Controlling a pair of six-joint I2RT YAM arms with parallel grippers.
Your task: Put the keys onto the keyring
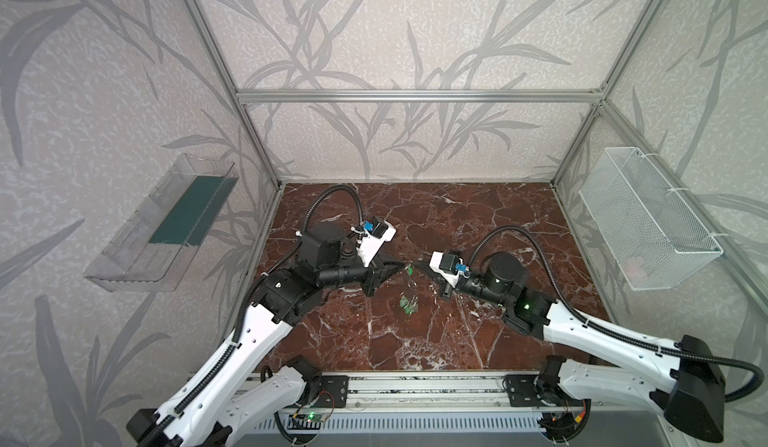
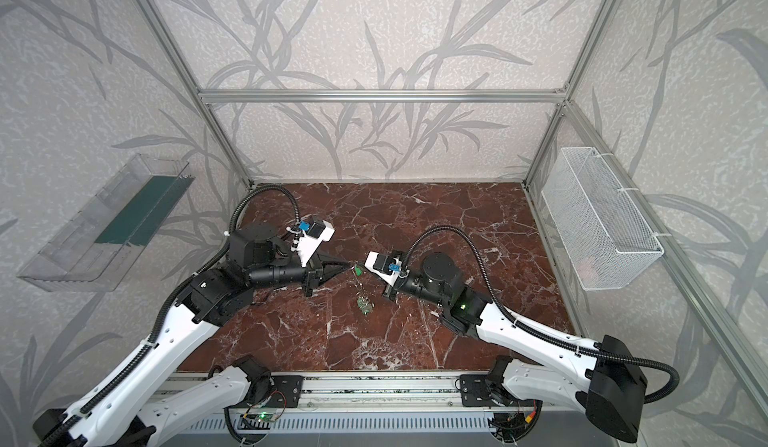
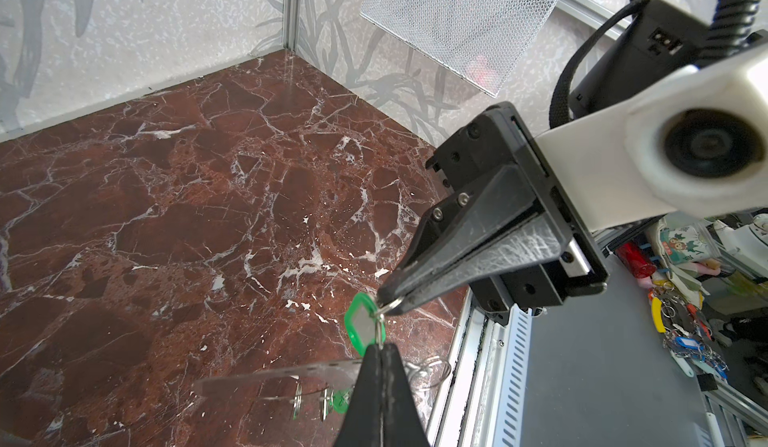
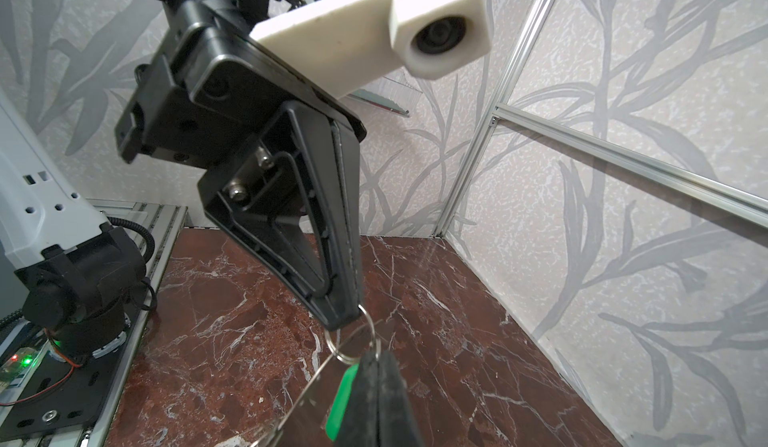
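Observation:
Both grippers meet above the middle of the marble table. In the left wrist view my left gripper (image 3: 380, 346) is shut on the small metal split ring (image 3: 379, 320) of a key with a green tag (image 3: 360, 320). My right gripper (image 3: 388, 301) is shut on that same ring from the other side. The keyring (image 3: 282, 376), a flat grey plate with rim holes, hangs edge-on just below, with more green-tagged keys (image 3: 338, 401) dangling from it. In both top views the left gripper (image 1: 402, 264) and right gripper (image 1: 416, 263) pinch the ring (image 1: 410, 269), above the hanging keys (image 1: 407, 304).
A white wire basket (image 1: 648, 220) hangs on the right wall. On the left wall hangs a clear plastic tray (image 1: 166, 224). An aluminium rail (image 1: 415, 386) carrying both arm bases runs along the front edge of the marble table (image 1: 457, 341).

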